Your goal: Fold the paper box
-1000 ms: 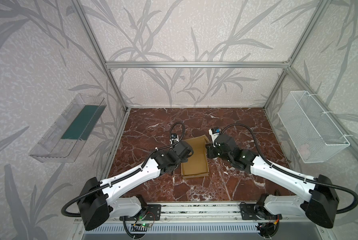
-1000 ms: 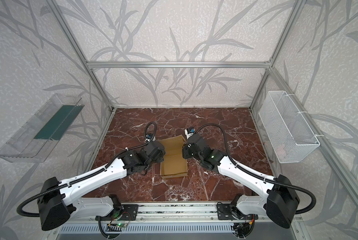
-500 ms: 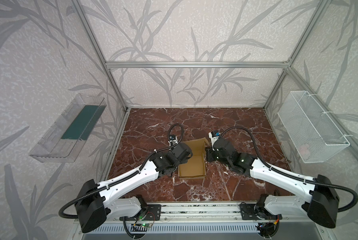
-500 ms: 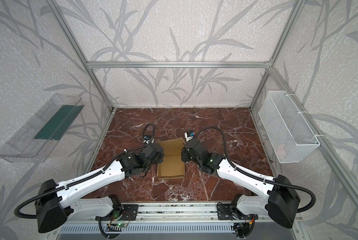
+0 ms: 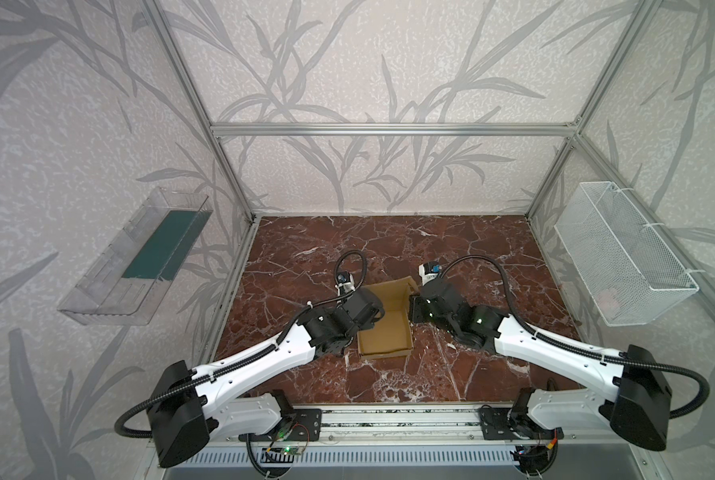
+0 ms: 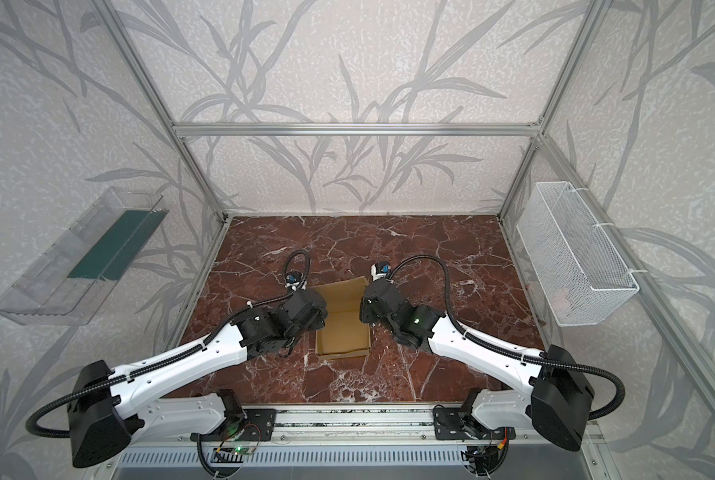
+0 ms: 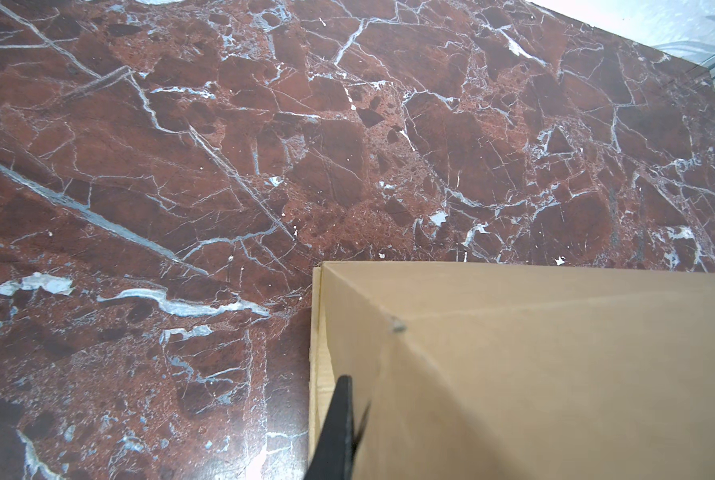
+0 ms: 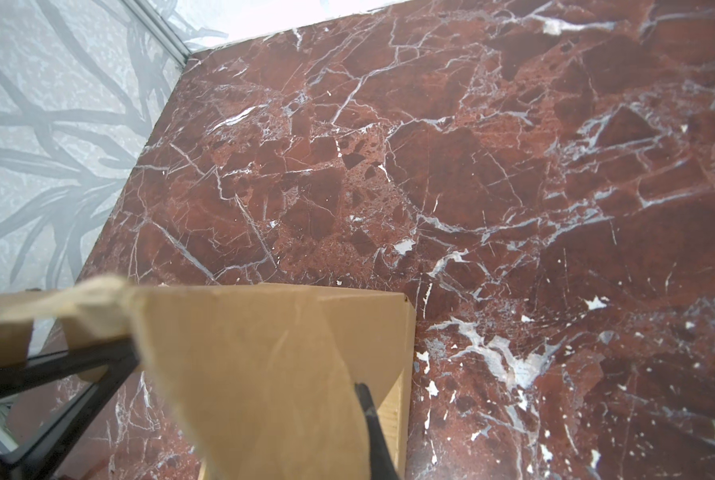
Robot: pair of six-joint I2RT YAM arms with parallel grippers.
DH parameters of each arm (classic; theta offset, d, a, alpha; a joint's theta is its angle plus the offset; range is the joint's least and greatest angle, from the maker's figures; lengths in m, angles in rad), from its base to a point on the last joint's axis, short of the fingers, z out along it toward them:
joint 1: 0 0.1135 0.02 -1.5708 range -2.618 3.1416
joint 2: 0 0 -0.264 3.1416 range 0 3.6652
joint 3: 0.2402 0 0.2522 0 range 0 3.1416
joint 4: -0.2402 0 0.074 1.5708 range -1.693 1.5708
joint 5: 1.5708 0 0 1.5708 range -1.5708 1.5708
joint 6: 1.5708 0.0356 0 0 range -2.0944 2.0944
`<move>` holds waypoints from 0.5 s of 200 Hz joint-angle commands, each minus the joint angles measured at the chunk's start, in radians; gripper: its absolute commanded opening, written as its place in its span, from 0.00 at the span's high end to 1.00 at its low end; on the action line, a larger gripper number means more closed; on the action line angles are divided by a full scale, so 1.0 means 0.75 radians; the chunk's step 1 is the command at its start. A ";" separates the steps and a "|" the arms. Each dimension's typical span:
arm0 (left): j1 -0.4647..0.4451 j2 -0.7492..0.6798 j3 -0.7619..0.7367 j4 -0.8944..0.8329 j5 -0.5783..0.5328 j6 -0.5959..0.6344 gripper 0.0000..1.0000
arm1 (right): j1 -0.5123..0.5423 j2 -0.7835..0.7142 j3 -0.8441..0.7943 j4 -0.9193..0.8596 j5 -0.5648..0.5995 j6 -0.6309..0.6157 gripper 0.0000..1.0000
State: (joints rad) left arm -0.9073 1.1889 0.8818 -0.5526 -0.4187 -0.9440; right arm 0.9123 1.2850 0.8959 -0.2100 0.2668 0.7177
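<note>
- Change: within the last 1 second, both hands moved slightly toward 7 o'clock, with the paper box (image 5: 387,332) between them. Its outline kept about the same width and shifted slightly toward 9 o'clock.
- Meaning: the 2 long side walls are probably being pushed upright. The flap at 12 o'clock is not yet folded over.
- Location: the box lies near the centre of the worktop (image 5: 430,374).
- Left hand (image 5: 364,309): fully closed, at the box's 9 o'clock wall.
- Right hand (image 5: 420,309): fully closed, at the 3 o'clock wall.
- Whether either hand pinches cardboard cannot be told.
</note>
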 commanded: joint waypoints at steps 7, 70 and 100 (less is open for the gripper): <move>-0.011 -0.032 -0.030 -0.040 -0.023 -0.045 1.00 | 0.015 0.022 0.001 -0.129 0.021 0.091 1.00; -0.026 -0.063 -0.061 -0.038 -0.039 -0.067 1.00 | 0.050 0.031 0.004 -0.132 0.028 0.152 1.00; -0.036 -0.075 -0.077 -0.035 -0.039 -0.082 1.00 | 0.074 0.039 0.003 -0.130 0.036 0.172 1.00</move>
State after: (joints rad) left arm -0.9249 1.1484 0.8471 -0.5518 -0.4297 -0.9672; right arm 0.9485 1.2869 0.8967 -0.2157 0.2913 0.8154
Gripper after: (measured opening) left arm 0.048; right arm 0.048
